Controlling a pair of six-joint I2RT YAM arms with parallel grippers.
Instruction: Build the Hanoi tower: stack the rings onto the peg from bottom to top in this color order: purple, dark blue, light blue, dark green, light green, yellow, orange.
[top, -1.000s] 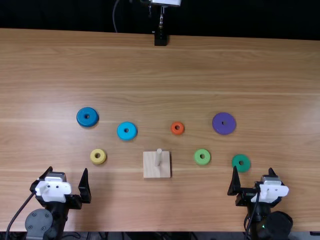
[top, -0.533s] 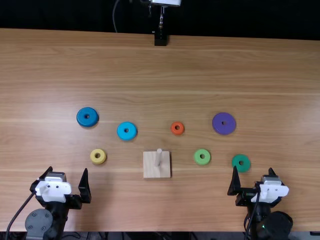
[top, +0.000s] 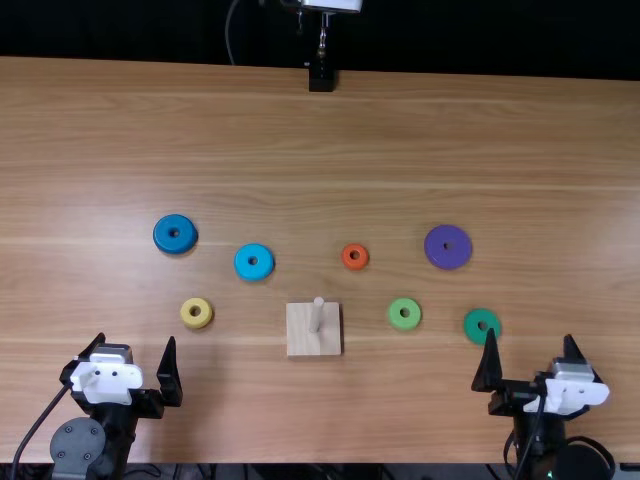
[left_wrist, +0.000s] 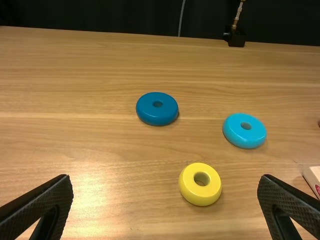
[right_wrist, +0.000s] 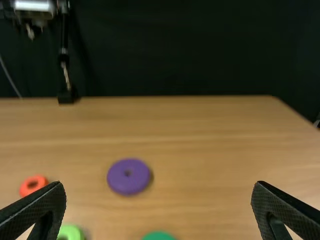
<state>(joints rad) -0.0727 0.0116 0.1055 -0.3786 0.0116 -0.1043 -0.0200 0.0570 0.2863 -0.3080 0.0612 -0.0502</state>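
Observation:
My left gripper (top: 138, 358) stands open near the front left, and in its wrist view the left gripper (left_wrist: 165, 205) has the yellow ring beyond its spread fingers. My right gripper (top: 531, 350) is open, close to the dark green ring (top: 482, 325); in its own view the right gripper (right_wrist: 159, 210) holds nothing. The wooden base (top: 302, 340) with its upright peg (top: 317, 315) bears no ring. Flat on the table lie the dark blue ring (top: 175, 234), light blue ring (top: 253, 262), yellow ring (top: 196, 313), orange ring (top: 355, 257), light green ring (top: 404, 314) and purple ring (top: 448, 247).
The wooden table (top: 300, 140) reaches back to a dark curtain. A black stand foot (top: 321, 79) is at its far edge, with a cable left of it.
The right gripper has shifted to the right, uncovering more of the table beside the dark green ring. The left gripper, rings and base are unmoved.

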